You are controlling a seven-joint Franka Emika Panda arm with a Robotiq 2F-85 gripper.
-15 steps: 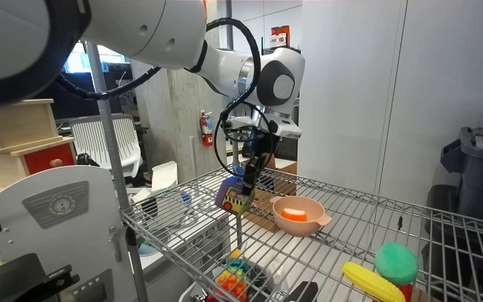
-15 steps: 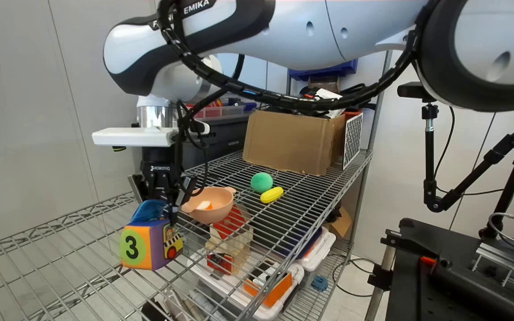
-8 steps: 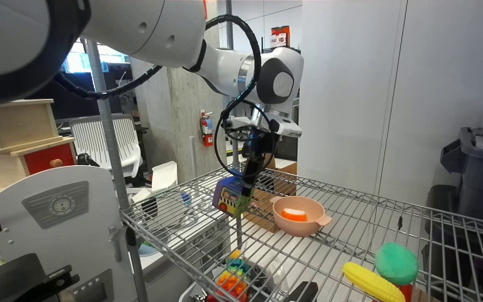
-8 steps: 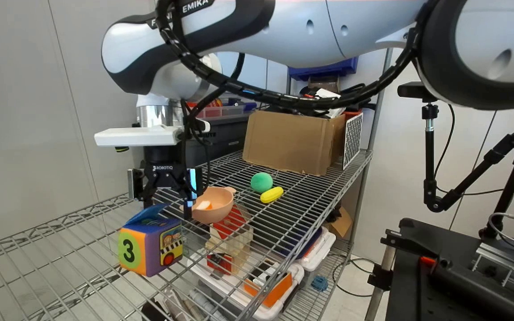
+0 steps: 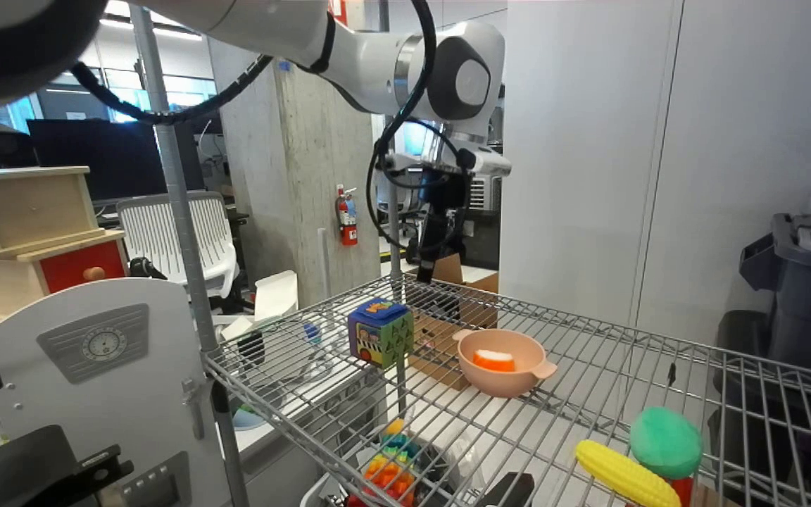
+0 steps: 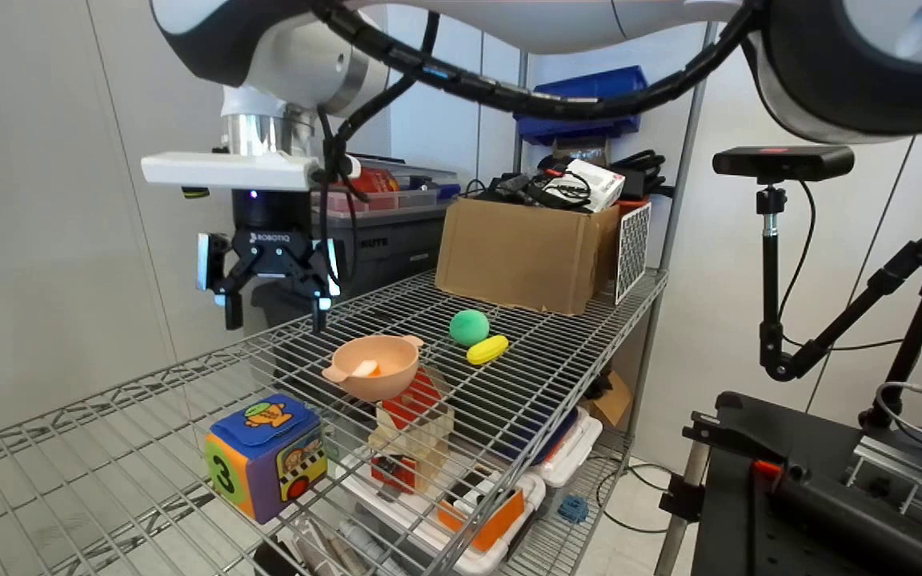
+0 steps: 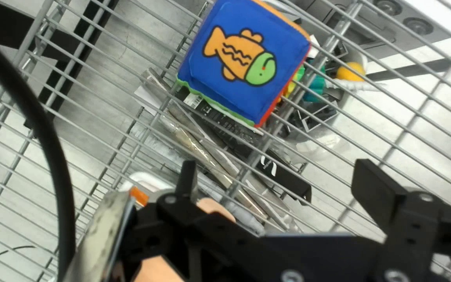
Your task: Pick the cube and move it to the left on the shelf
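Observation:
The multicoloured cube (image 6: pixel 267 460) rests on the wire shelf (image 5: pixel 631 336), with its blue fish face (image 7: pixel 245 58) upward. A yellow-green "3" side and a purple side with a bus picture show too. Up above the shelf, clear of the cube, hangs my gripper (image 6: pixel 277 317); its fingers stand wide apart with only air between them. In the wrist view the cube lies beyond the fingertips, near the top of the picture, while bare wires show between the spread fingers (image 7: pixel 378 192).
Beside the cube on the shelf stands a peach bowl (image 5: pixel 500 384) with an orange-and-white piece in it. Farther along lie a green ball (image 6: pixel 469 327) and yellow corn (image 6: pixel 487 350). A cardboard box (image 6: pixel 513 256) sits at the shelf's far end. A grey pole (image 5: pixel 173 169) rises at one corner.
The fingers, earlier at the cube's top, have spread and let it go. My gripper has risen well above it. The cube, tilted before, has settled on the wires.

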